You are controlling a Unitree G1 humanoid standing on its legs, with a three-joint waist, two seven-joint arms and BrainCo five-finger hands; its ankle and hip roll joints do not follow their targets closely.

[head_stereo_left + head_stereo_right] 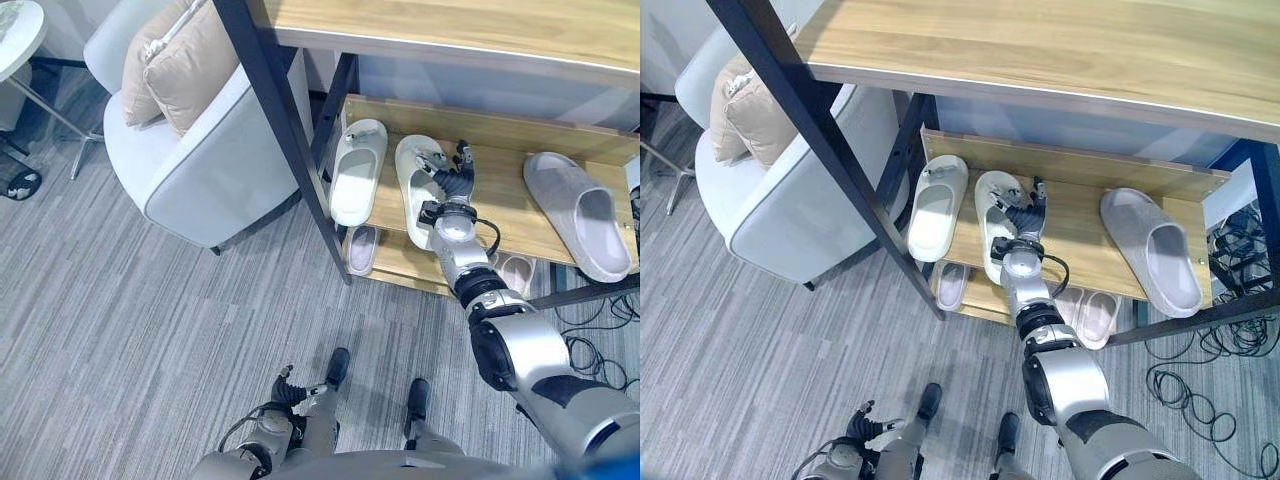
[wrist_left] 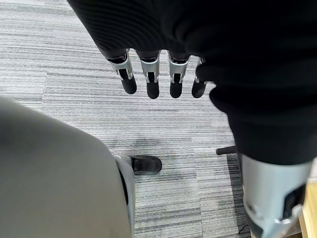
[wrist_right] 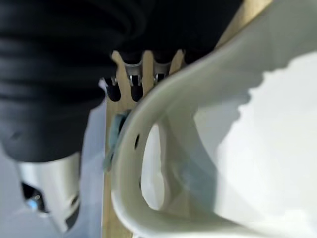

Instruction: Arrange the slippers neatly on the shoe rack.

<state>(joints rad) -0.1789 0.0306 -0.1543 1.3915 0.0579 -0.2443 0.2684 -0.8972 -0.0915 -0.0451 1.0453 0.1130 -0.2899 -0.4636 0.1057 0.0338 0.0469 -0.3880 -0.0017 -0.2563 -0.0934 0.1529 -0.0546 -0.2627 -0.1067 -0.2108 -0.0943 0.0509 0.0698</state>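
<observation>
- The wooden shoe rack with black metal uprights [image 1: 1110, 225] is reached into by the right arm alone, over its middle shelf.
- A larger grey foam slipper [image 1: 1155, 250] lies on that shelf, well apart from the right hand on its outer side and angled askew to the other two.
- A cream foam slipper [image 1: 936, 205] lies beyond the hand on its inner side, its long axis running front to back across the shelf.
- The second cream foam slipper [image 1: 990, 215] lies directly under the right hand [image 1: 1023, 222], long axis nearly parallel to its mate and just beside it; its heel overhangs the shelf's front edge.
- The right hand rests over this slipper's strap; in the right wrist view the fingers [image 3: 136, 89] pass behind the strap, spread open and not gripping it.
- The left hand [image 2: 158, 74] hangs low over the grey carpet, fingers straight and holding nothing, far from the rack; the right hand is judged the nearer for any further straightening.
</observation>
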